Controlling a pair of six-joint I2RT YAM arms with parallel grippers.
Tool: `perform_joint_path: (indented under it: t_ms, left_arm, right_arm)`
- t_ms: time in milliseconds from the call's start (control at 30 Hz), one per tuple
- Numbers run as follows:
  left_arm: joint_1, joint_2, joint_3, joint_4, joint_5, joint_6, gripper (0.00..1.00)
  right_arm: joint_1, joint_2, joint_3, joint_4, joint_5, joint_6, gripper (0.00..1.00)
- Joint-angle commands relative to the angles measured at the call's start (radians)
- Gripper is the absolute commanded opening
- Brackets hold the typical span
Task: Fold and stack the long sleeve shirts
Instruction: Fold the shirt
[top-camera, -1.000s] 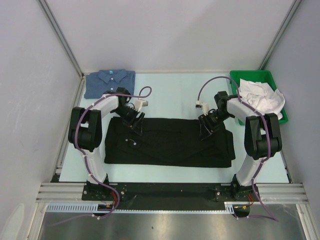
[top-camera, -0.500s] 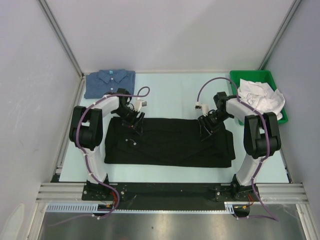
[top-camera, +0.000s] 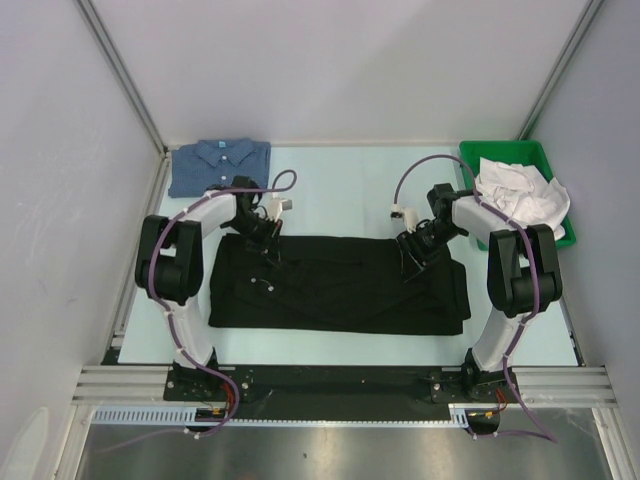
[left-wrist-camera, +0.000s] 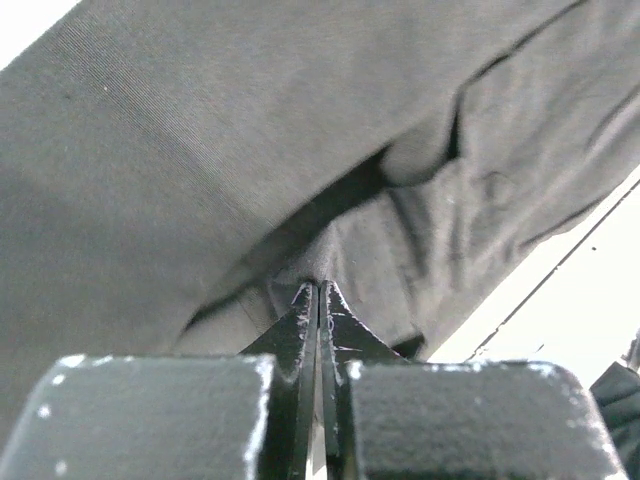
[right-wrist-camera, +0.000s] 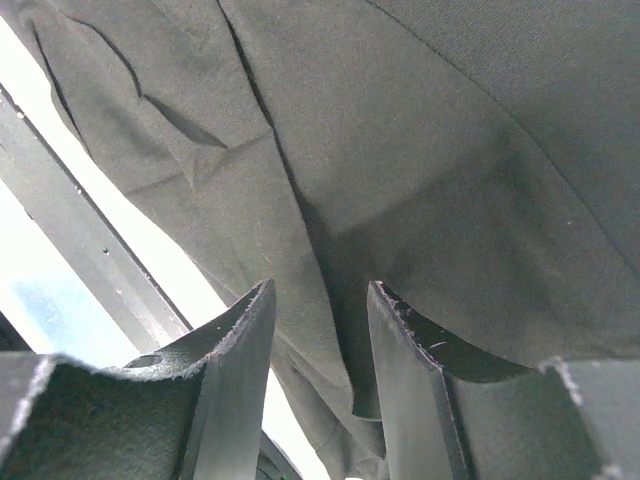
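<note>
Black garment: large black collared cloth shirt lay spread flat across mid-bench.
Blue garment: blue denim-like collared shirt lay folded at the far-left corner.
Left end effector: closed, tips against a black fold.
Right end effector: jaws apart over black cloth.

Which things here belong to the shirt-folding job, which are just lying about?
Job: large black cloth shirt, spread flat; blue denim-like collared shirt, folded, far left corner.
Lying about: green plastic bin, far right; crumpled white cloth inside it.
</note>
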Motion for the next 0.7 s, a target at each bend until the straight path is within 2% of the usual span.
perform_joint_path:
  t_ms: [0,167,267,433,633,667]
  left_arm:
    - [-0.004,-0.146,0.035,-0.024,0.041,0.01,0.0]
    - [0.014,-0.232,0.061,-0.056,0.028,0.08,0.0]
    - [0.063,-0.238,0.064,-0.055,0.013,0.084,0.0]
    - [0.167,-0.193,0.049,-0.015,-0.036,0.072,0.0]
    - [0.183,-0.104,0.031,0.036,-0.047,0.055,0.01]
    - [0.181,-0.094,0.031,0.037,-0.051,0.049,0.06]
  right_arm:
    - [0.004,0.006,0.055,-0.016,0.011,-0.011,0.48]
    - [-0.007,0.01,0.078,-0.025,0.014,-0.01,0.48]
    - [-0.015,0.012,0.098,-0.033,0.016,-0.004,0.5]
    - [-0.019,-0.001,0.116,-0.045,0.027,-0.005,0.5]
    - [-0.035,-0.004,0.118,-0.042,0.063,-0.004,0.5]
    - [-0.035,0.001,0.119,-0.036,0.079,-0.004,0.49]
